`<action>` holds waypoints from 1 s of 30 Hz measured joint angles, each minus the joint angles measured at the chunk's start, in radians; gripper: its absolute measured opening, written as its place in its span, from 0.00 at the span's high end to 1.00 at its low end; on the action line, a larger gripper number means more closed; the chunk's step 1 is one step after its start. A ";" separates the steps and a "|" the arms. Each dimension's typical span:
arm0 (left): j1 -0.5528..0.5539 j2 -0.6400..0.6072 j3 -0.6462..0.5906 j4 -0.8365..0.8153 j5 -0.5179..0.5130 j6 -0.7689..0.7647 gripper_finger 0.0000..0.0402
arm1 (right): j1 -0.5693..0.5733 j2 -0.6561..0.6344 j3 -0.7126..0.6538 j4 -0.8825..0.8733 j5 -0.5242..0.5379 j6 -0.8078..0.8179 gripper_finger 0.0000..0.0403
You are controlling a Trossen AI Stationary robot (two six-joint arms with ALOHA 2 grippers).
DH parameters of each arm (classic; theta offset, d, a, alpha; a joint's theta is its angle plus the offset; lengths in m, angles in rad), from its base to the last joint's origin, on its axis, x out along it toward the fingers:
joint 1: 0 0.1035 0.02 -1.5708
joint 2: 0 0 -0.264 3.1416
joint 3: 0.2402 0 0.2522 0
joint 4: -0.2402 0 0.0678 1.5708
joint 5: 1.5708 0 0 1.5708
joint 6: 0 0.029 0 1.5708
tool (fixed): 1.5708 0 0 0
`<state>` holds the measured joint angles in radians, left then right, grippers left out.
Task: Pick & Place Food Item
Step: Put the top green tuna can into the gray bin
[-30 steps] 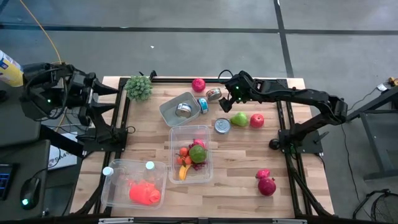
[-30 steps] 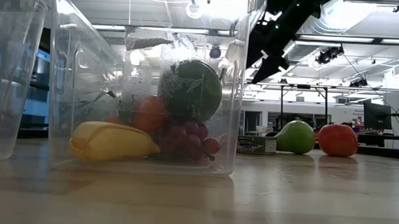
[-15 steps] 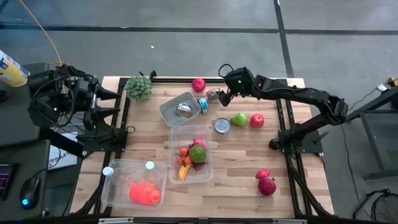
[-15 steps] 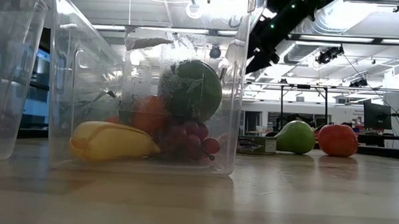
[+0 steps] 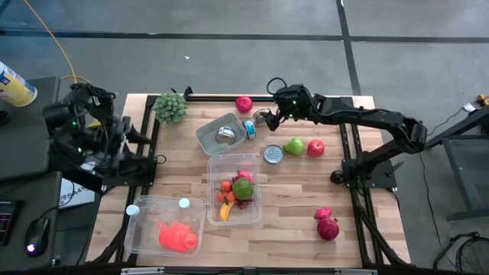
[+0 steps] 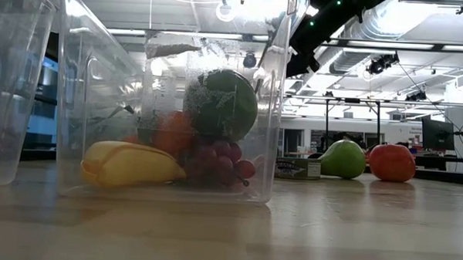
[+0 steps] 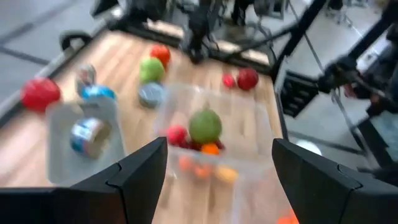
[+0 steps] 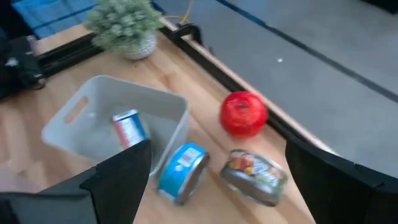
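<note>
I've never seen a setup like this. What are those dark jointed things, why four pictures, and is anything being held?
Those are two robot arms, each ending in a two-finger pincer. One picture looks straight down, one sits at tabletop level, and two come from cameras on the arms' wrists. The right pincer hangs open and empty over the table's far edge, above a tin can, a blue can and a red apple. The left pincer is sinking, part open, over the table's left edge, also empty. On the wooden table lie a grey bin, a clear box of fruit, a green pear and a small plant.
</note>
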<state>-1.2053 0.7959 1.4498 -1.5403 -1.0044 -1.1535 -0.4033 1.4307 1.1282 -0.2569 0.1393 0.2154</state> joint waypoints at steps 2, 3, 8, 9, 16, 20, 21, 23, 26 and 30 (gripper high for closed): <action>0.000 0.002 -0.056 0.052 -0.004 0.001 0.30 | 0.015 0.000 0.000 0.000 -0.012 0.001 0.12; 0.000 0.004 -0.087 0.088 -0.023 0.014 0.30 | 0.025 0.000 0.000 0.000 -0.012 0.001 0.12; 0.043 0.006 -0.197 0.263 -0.084 0.088 0.30 | 0.073 0.000 0.000 -0.001 -0.012 0.001 0.12; 0.065 0.006 -0.208 0.299 -0.073 0.106 0.30 | 0.083 0.000 0.000 0.000 -0.012 0.001 0.12; 0.302 0.028 -0.236 0.590 0.205 0.399 0.30 | 0.141 0.000 0.000 0.001 0.000 0.001 0.12; 0.488 0.036 -0.237 0.747 0.475 0.611 0.30 | 0.182 0.000 0.000 0.008 0.000 0.084 0.12; 0.536 0.029 -0.237 0.779 0.569 0.651 0.30 | 0.194 0.000 0.000 0.008 0.000 0.113 0.12; 0.633 0.007 -0.236 0.843 0.740 0.732 0.30 | 0.217 0.000 0.000 0.008 0.000 0.166 0.12; 0.776 -0.029 -0.233 0.876 0.928 0.792 0.30 | 0.254 0.000 0.000 0.021 0.000 0.269 0.12; 0.935 -0.078 -0.233 0.806 1.042 0.790 0.30 | 0.306 0.000 0.000 0.061 0.020 0.290 0.12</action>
<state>-0.2701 0.7181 1.2163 -0.7344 0.0377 -0.3639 -0.0970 1.4307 1.1282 -0.1957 0.1589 0.5056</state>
